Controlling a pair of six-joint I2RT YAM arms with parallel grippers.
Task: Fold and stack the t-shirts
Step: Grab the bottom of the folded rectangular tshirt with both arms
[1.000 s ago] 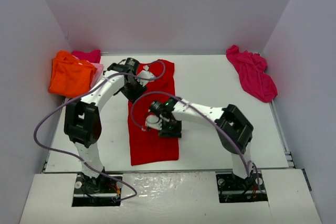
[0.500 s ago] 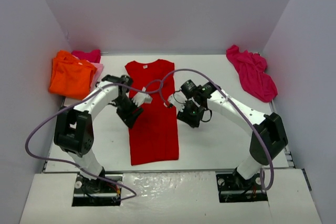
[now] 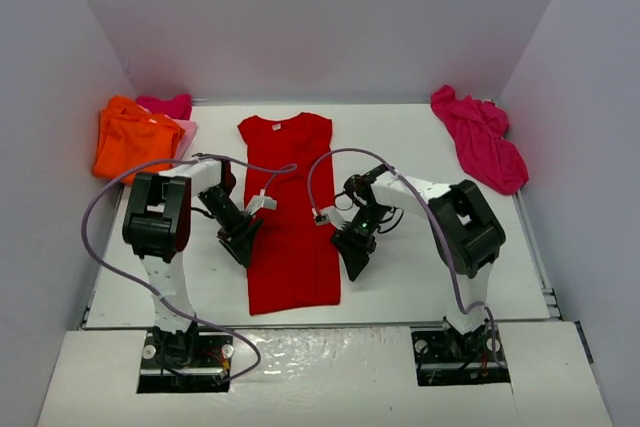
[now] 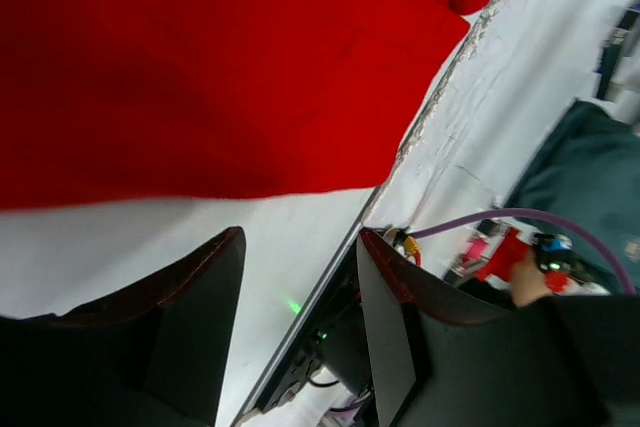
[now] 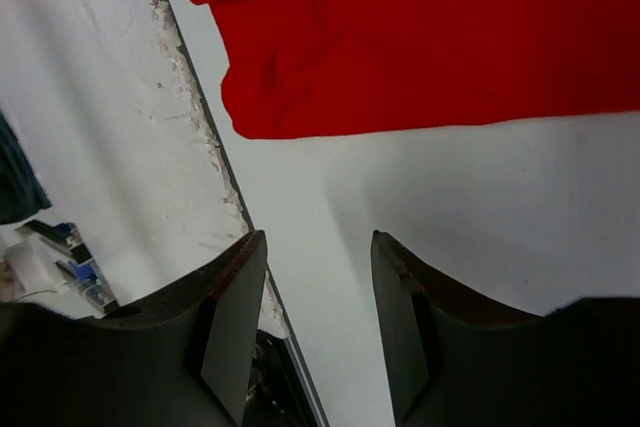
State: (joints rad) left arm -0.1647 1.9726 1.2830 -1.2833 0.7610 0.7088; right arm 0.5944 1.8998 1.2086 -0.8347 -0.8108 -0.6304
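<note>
Overhead: a red t-shirt (image 3: 292, 209) is seen laid flat down the middle of the white table (image 3: 420, 137), collar at the far end, apparently folded lengthwise into a long strip.
Left gripper (image 3: 241, 247): set just beside the shirt's left edge, jaws part open, nothing held.
Right gripper (image 3: 355, 257): placed just beside the right edge, jaws likewise part open and empty.
Other shirts: an orange t-shirt (image 3: 133, 142), with a pink t-shirt (image 3: 166, 105) behind it, is piled far left; a magenta t-shirt (image 3: 480, 139) is crumpled far right.
Risk: if only the top layer is pinched, the lengthwise fold could be pulled open; uneven lifting by the two sides could skew the next fold.
</note>
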